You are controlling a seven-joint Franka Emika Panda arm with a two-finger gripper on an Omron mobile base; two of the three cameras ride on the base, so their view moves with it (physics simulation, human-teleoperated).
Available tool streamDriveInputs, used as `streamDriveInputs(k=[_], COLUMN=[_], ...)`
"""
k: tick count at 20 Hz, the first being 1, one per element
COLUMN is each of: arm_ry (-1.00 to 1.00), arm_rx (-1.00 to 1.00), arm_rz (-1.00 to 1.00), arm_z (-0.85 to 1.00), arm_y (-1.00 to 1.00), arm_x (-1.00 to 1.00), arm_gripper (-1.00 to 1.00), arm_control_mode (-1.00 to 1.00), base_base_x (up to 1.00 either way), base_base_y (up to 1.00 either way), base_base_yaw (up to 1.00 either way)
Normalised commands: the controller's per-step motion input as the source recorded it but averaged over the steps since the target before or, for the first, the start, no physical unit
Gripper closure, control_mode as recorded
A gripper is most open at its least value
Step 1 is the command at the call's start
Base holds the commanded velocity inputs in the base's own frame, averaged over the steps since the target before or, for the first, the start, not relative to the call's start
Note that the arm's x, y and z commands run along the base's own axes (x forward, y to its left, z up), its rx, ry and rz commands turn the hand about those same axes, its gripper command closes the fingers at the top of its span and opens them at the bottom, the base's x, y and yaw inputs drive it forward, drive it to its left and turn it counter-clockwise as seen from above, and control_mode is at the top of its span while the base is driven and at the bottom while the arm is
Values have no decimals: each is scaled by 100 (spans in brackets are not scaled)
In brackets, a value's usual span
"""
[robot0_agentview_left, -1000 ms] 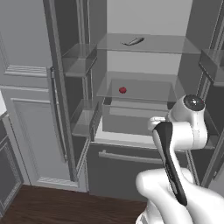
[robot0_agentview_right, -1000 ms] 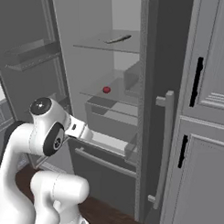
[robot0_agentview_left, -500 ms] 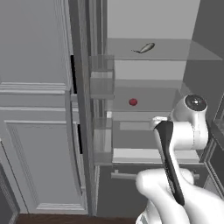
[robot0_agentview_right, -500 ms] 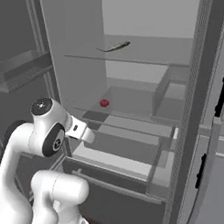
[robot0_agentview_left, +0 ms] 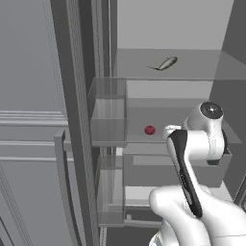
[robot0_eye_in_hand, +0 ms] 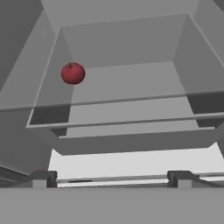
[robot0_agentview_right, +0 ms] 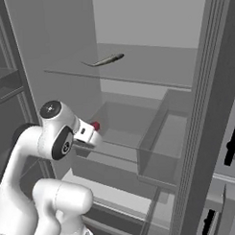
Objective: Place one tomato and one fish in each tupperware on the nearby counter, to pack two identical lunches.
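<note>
A small red tomato (robot0_agentview_left: 150, 129) (robot0_agentview_right: 96, 125) lies on the middle glass shelf of an open fridge, at the upper left in the hand view (robot0_eye_in_hand: 73, 73). One slim silvery fish (robot0_agentview_left: 166, 63) (robot0_agentview_right: 105, 60) rests on the shelf above it. My gripper (robot0_eye_in_hand: 111, 178) is open, its fingertips wide apart with nothing between them. It is held in front of the shelf's edge, short of the tomato and below it. The tupperware and the counter are out of view.
A clear door bin (robot0_agentview_left: 108, 113) hangs on the open fridge door left of the shelves, and another (robot0_agentview_right: 166, 141) on the right. Under the glass shelf's front edge (robot0_eye_in_hand: 131, 120) a drawer (robot0_agentview_left: 144, 168) sits pushed in. The fridge's walls close in on both sides.
The whole picture has shifted and grown: the base has driven closer to the open fridge. The arm keeps its pose and the gripper stays open. Tomato and fish lie as before.
</note>
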Motion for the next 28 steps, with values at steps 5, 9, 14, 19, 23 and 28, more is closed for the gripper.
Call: streamDriveInputs(k=[5, 9, 14, 19, 23, 28], arm_ry=[2, 0, 3, 4, 4, 6], arm_rx=[0, 1, 0, 0, -1, 0], arm_rz=[1, 3, 0, 0, 0, 0], arm_z=[20, 4, -22, -57, -49, -4], arm_y=[52, 0, 0, 0, 9, 6], arm_x=[100, 100, 79, 56, 53, 29], arm_gripper=[-100, -100, -100, -100, -100, -100], arm_control_mode=[-100, -100, -100, -100, -100, -100], base_base_x=[0, 0, 0, 0, 0, 0], base_base_y=[0, 0, 0, 0, 0, 0], base_base_yaw=[0, 0, 0, 0, 0, 0])
